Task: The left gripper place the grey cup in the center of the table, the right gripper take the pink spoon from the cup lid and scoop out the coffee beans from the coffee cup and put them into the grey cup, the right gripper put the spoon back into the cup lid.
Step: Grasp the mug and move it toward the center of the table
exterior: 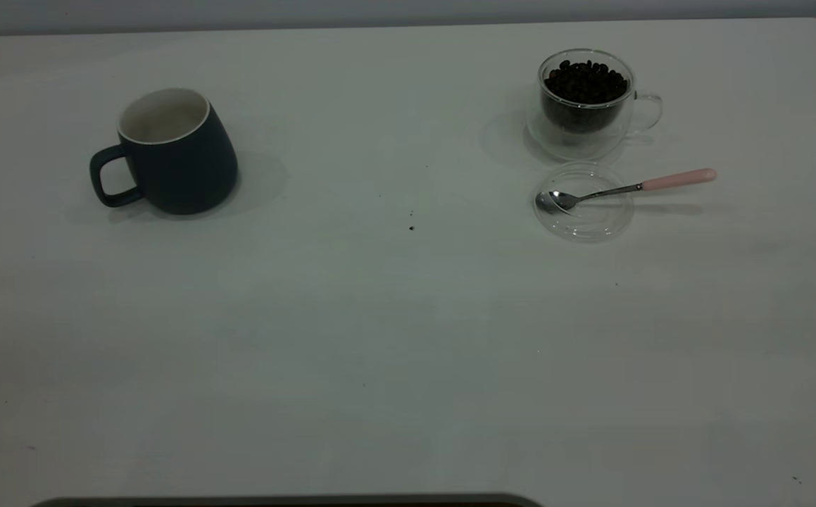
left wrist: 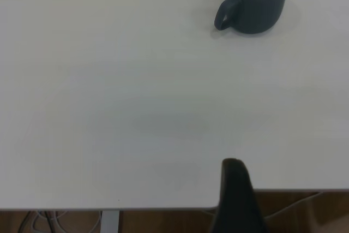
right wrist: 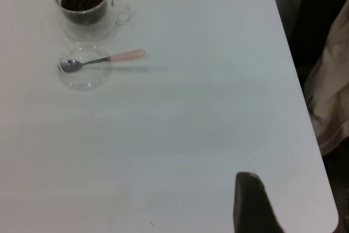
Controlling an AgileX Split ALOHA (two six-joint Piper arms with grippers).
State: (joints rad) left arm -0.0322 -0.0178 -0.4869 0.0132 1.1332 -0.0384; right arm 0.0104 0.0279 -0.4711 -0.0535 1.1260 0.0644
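Grey cup [exterior: 172, 151] stands upper left of the tabletop [exterior: 379, 338] — handle pointing left; left gripper [left wrist: 235, 189] far off, spread unreadable.

The grey cup [exterior: 168, 151] stands upright at table [exterior: 351, 338] left, handle leftward. At right, the coffee cup [exterior: 586, 102] holds coffee beans [exterior: 586, 81]; the cup lid [exterior: 583, 202] lies just in front, possibly touching it. The spoon [exterior: 626, 188] rests with its bowl in the lid, its handle projecting right.
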